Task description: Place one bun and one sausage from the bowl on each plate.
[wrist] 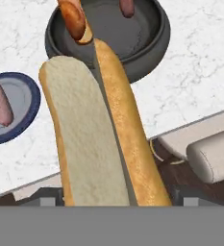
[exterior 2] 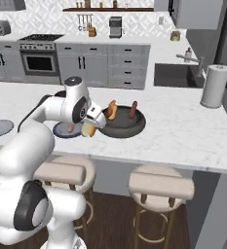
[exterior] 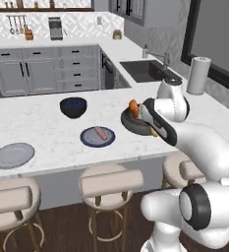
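Note:
My gripper (exterior 2: 91, 127) is shut on a long split bun (wrist: 99, 144), held above the counter's front edge between the bowl and the blue-rimmed plate. The bun hides most of the fingers. The wide dark bowl (wrist: 152, 48) holds another bun (wrist: 74, 20) and a sausage (wrist: 127, 6); it also shows as the bowl (exterior 2: 127, 127) in the right base view. The blue-rimmed plate (wrist: 32, 96) carries one sausage (wrist: 0, 107). The plain light grey plate (exterior: 13, 155) lies bare at the counter's left.
A smaller black bowl with a blue inside (exterior: 73, 107) stands behind the blue-rimmed plate (exterior: 89, 140). A paper towel roll (exterior 2: 215, 86) and the sink (exterior: 144, 70) are at the far right. Padded stools (exterior 2: 161, 187) line the counter's front.

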You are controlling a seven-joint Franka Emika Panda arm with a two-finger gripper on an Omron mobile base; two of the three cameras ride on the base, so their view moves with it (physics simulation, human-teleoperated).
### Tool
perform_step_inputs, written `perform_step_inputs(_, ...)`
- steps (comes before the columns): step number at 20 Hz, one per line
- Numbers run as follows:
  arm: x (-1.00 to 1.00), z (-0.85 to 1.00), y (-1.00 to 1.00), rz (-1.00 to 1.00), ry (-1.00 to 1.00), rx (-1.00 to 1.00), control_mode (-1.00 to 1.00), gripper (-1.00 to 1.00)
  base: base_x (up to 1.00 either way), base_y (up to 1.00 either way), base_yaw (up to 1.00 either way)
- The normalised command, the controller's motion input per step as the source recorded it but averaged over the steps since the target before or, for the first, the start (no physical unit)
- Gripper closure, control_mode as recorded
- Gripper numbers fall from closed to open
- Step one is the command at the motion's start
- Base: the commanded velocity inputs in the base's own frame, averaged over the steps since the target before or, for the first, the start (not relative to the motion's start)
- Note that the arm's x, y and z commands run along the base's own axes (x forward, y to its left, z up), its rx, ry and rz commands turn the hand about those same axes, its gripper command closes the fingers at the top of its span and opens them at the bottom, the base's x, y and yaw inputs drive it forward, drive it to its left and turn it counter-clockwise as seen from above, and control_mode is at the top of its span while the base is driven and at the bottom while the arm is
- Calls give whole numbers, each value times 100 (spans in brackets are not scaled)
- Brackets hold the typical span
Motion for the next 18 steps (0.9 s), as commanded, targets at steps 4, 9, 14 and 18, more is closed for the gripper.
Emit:
perform_step_inputs(4,0,0,0,0,0,0,100,100,-36,100,0)
perform_step_inputs(9,0,0,0,0,0,0,100,100,21,100,0)
perform_step_inputs(14,0,0,0,0,0,0,100,100,53,100,0)
perform_step_inputs(18,0,0,0,0,0,0,100,100,99,46,0)
